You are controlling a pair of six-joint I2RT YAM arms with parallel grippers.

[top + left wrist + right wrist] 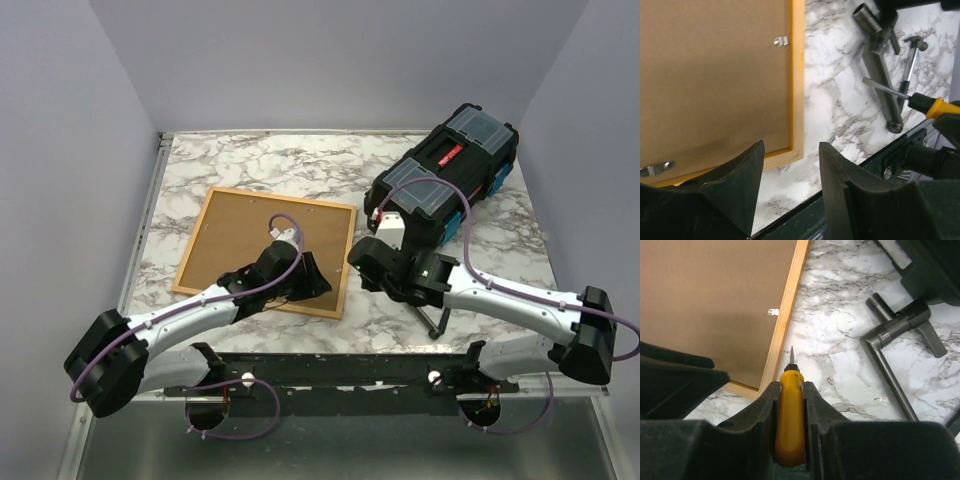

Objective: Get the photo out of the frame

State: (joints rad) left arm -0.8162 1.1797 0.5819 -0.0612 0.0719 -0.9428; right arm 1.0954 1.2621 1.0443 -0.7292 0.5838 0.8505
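Note:
The frame (348, 262) lies face down on the marble table, its thin orange and light wood edge around a brown backing board (240, 240). That board is the photo's back; the sunset side is hidden. My left gripper (315, 280) is open and empty just above the frame's near right corner (798, 75), one finger over the board (715, 75) and one over the table; its gripper point is (791, 145). My right gripper (362, 258) is shut on a yellow-handled screwdriver (790, 415), tip pointing at the table beside the frame's right edge (787, 315). Small metal clips (781, 40) (773, 312) sit on the board's edge.
A black toolbox (450, 180) stands at the back right, close behind my right arm. A grey metal hand tool (890, 340) lies on the table right of the frame, near the front edge (440, 318). A black rail runs along the table's near edge.

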